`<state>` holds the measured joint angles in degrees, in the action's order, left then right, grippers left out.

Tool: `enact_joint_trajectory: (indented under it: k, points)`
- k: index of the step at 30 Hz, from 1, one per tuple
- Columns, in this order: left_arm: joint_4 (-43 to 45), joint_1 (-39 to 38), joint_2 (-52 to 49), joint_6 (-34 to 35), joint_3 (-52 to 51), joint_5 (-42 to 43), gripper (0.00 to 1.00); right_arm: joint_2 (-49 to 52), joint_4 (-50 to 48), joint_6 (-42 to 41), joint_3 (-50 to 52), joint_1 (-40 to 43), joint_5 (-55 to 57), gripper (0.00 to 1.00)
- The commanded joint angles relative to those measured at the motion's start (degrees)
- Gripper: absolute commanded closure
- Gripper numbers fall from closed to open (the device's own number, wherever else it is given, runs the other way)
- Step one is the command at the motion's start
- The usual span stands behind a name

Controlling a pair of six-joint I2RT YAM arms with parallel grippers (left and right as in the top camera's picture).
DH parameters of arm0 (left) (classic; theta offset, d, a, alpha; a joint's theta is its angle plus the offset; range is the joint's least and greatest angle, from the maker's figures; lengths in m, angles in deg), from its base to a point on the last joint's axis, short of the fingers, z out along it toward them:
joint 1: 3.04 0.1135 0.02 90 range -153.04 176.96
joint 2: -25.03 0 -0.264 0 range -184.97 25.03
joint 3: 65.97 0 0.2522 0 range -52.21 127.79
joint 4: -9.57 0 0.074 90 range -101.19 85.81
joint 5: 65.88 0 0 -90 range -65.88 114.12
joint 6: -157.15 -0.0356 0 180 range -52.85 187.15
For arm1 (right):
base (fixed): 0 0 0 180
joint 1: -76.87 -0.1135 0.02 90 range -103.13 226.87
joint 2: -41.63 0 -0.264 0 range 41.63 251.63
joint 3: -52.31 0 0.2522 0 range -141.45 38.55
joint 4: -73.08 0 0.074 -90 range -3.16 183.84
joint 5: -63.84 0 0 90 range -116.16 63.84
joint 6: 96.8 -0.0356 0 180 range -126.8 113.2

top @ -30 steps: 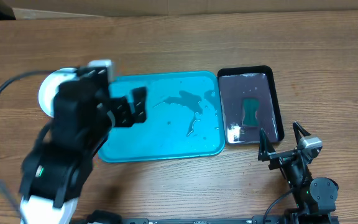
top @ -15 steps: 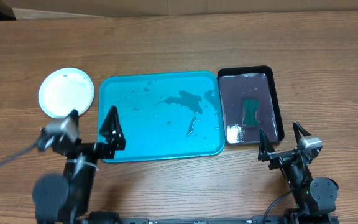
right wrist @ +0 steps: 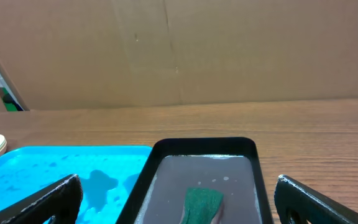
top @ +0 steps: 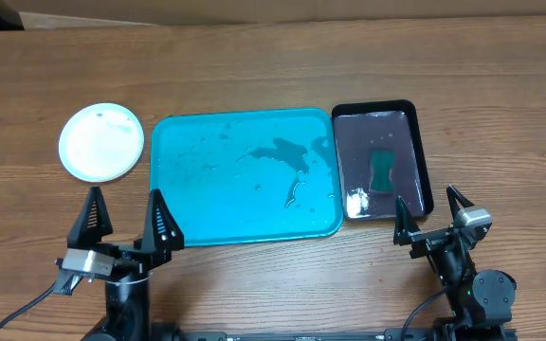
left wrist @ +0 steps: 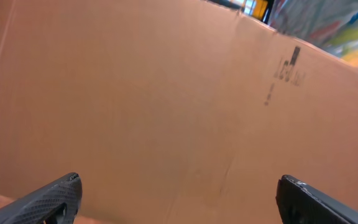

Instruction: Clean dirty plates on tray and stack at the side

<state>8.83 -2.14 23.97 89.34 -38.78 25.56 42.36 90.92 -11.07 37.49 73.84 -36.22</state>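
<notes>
The left end effector [top: 125, 194] stands wide open and empty at the near edge of the brown wood-grain counter [top: 254, 66], its fingers pointing up at a cardboard wall [left wrist: 166, 93]. The right end effector [top: 425, 196] is also spread wide and holds nothing. It sits just in front of a small black rectangular tray [top: 373, 105] with a green sponge [top: 382, 170] in it. To the left of that lies the large turquoise plastic tray [top: 216, 204], wet and smeared. A round white plastic plate [top: 101, 142] rests on the counter just beyond the turquoise tray's left rim. Other plates lie under it.
</notes>
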Motion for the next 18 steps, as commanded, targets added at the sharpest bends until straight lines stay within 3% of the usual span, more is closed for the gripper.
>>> enact_joint_trajectory:
  k: [1, 13, 18]
  points:
    - [0.46, 0.57, 0.85, 0.31, -1.57, -0.39, 0.0, -0.57, -0.28, -0.22, 0.61, 0.15, 0.55, 0.0]
    - [-1.14, 0.59, 0.87, 1.18, -12.87, -0.37, 0.0, -0.57, -0.28, -0.2, 0.61, 0.15, 0.55, 0.0]
    - [-12.09, 0.59, 0.87, 0.98, -13.16, -0.44, 0.0, -0.57, -0.28, -0.2, 0.61, 0.15, 0.55, 0.0]
